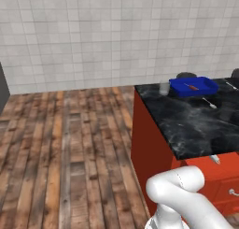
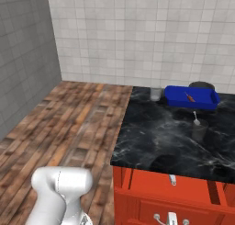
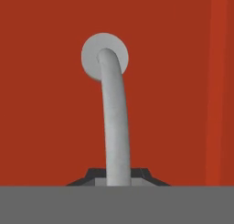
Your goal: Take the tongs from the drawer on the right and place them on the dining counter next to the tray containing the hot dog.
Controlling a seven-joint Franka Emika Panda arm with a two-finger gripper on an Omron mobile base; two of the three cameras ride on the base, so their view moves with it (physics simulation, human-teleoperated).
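My gripper point(image 3: 118, 176) is shut on a curved silver handle point(image 3: 114, 118). The handle is fixed by a round mount to a glossy red front point(image 3: 45, 104); I cannot tell whether this front is the drawer. The tongs are partly visible in the open drawer. The dining counter point(image 1: 186, 125) point(image 2: 156, 132) has a black marble top over a red body. At its far end sits the blue tray point(image 1: 205, 89) point(image 2: 176, 98) with the thin reddish hot dog point(image 1: 191, 87) point(image 2: 190, 97) inside it.
A small glass point(image 1: 164, 88) point(image 2: 156, 93) stands left of the tray. Another glass with a thin utensil point(image 2: 198, 127) lying beside it is nearer on the top, and a dark stool stands behind the tray. Wooden floor point(image 1: 70, 144) lies left of the counter, with a tiled wall behind.
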